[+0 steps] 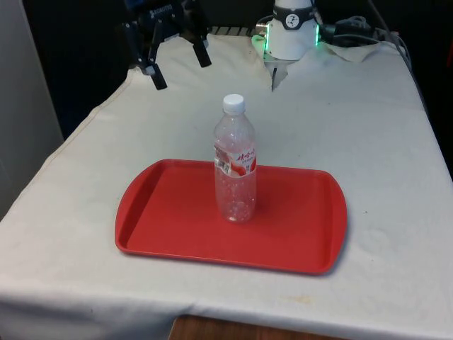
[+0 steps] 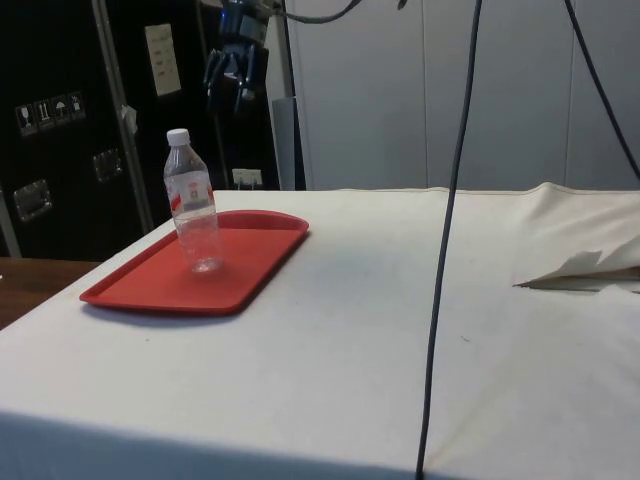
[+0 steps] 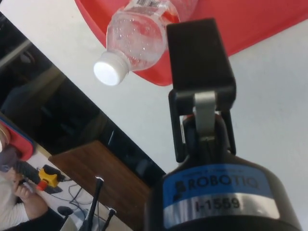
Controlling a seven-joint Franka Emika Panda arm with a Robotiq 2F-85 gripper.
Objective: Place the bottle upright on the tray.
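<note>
Bottle [image 1: 235, 163] upright at centre of tray [image 1: 159, 234], mid-desk; gripper [image 1: 174, 60] raised near the far edge, jaws spread, empty. Placement appears complete.

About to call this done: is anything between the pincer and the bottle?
Nothing visible. The bottle stands upright on the red tray; the open pincer hangs raised beyond it, toward the front view's left.
</note>
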